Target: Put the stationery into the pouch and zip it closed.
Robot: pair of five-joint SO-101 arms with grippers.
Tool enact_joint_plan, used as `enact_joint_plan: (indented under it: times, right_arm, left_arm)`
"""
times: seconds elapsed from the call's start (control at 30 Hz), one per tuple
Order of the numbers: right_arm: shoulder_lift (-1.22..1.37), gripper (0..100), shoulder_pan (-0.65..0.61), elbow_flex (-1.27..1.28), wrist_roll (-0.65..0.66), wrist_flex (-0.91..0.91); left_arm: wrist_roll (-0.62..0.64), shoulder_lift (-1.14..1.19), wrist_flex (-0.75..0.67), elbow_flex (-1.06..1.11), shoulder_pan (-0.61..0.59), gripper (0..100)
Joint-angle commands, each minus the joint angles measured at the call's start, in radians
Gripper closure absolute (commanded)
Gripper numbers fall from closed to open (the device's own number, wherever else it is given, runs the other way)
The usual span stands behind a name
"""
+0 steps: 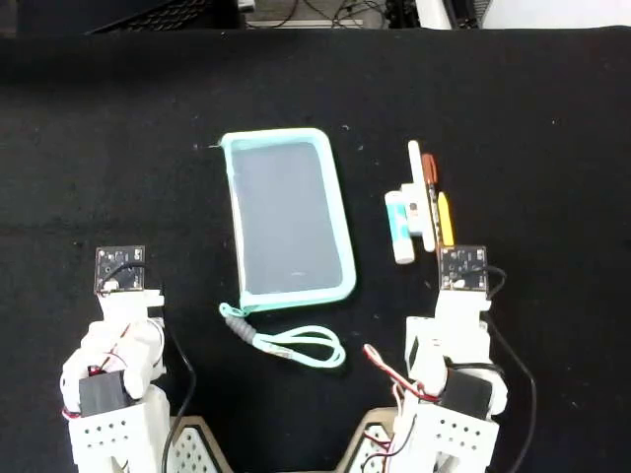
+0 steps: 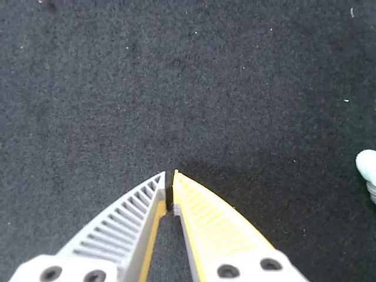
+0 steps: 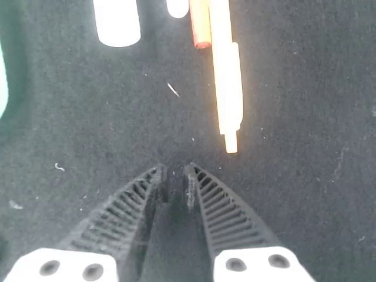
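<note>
1. Left arm [image 1: 116, 340]. White, at the near edge of the black counter [image 1: 532, 128], wrist pointing away over bare cloth. Jaws pressed together at the tips, holding nothing. A pale rounded thing [image 2: 367, 170] sits at the margin of its wrist view; too little shows to identify it.

2. Right arm [image 1: 455, 345]. White with red wiring, at the near edge, wrist board just short of the stationery. Jaws drawn nearly together with a thin gap between the tips, nothing held, low over the cloth.

3. Pouch [image 1: 288, 217]. Translucent grey panel with mint trim, lying flat near the counter's centre, long side running away from the arms. Cannot tell whether the zip is open or closed.

4. Strap [image 1: 296, 342]. Mint loop on a grey braided stub, fixed at the pouch's near corner, trailing on the cloth between the two arms.

5. Stationery, grouped to the right of the pouch, with bare cloth between the two:
- white tube [image 1: 400, 227], nearest the pouch;
- white block [image 1: 422, 205], touching the tube;
- white pen, beside the block, reaching farthest away;
- orange-brown pen, beside the white pen;
- yellow pen [image 1: 446, 219], outermost, its near tip just beyond the right jaws.

6. Cables [image 1: 296, 12]. A dark tangle past the counter's far edge.
</note>
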Motion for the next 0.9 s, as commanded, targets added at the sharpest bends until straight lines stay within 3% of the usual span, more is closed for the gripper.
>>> enact_joint_plan:
  times: [0.0, 0.13, 0.37, 0.7, 0.87]
  right_arm:
    - [-0.062, 92.0, 0.009, -0.004, -0.003, 0.005]
    - [-0.064, 91.7, -0.058, -0.004, 0.002, 0.003]
    - [-0.062, 91.9, -0.485, -0.004, -0.006, 0.005]
    - [-0.07, 91.8, -0.859, -0.004, -0.006, -0.003]
    - [-0.071, 91.7, -1.008, -0.004, -0.005, -0.17]
  left_arm:
    - [-0.008, -0.008, 0.005, 0.016, 0.008, 95]
    - [-0.008, -0.008, 0.005, 0.016, 0.008, 95]
    - [-0.008, -0.008, 0.005, 0.016, 0.012, 95]
    - [-0.008, -0.008, 0.005, 0.016, 0.013, 95]
    - [-0.008, -0.008, 0.005, 0.016, 0.013, 95]
